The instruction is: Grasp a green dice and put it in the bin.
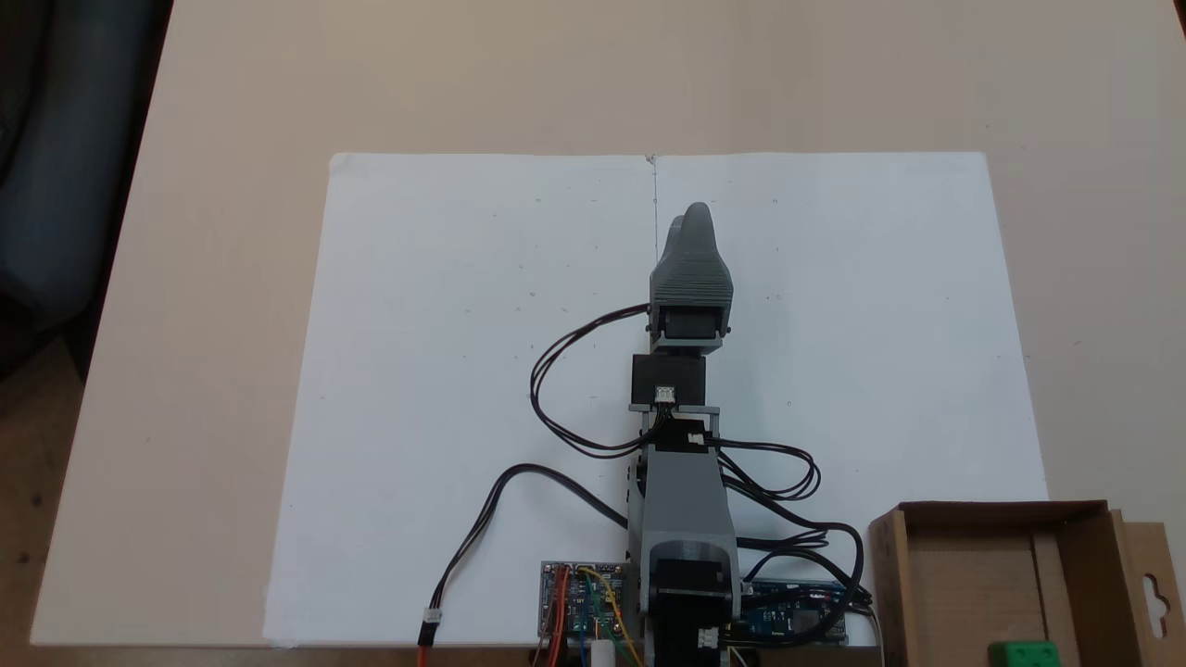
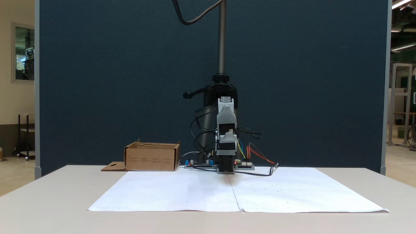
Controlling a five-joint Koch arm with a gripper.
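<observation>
The green dice (image 1: 1023, 653) already lies inside the bin (image 1: 1081, 508), on the cardboard floor near the lower edge of the top-down fixed view. By that placement the task looks complete, or close to it, and nothing appears to be left on the white paper sheets (image 1: 463, 371) to pick up.

The end effector (image 1: 693, 219) points away from the arm's base, out over the seam between the two sheets. In the top-down fixed view one finger lies largely behind the other, so I cannot tell whether they are together or slightly apart; nothing is visible between them. In the front-facing fixed view the end effector (image 2: 225, 169) hangs well above the worktop (image 2: 48, 201), and its state is no clearer there.

From the end effector, the dice lies well behind and to the right in the top-down fixed view, back past the base (image 1: 690, 593) and beside the circuit boards (image 1: 584, 602). The bin's flap with the slotted hole (image 1: 1154, 593) sits on its far right side. The cube has no long axis to align with. If any further move is needed, it would be a swing back toward the base rather than a reach forward.
</observation>
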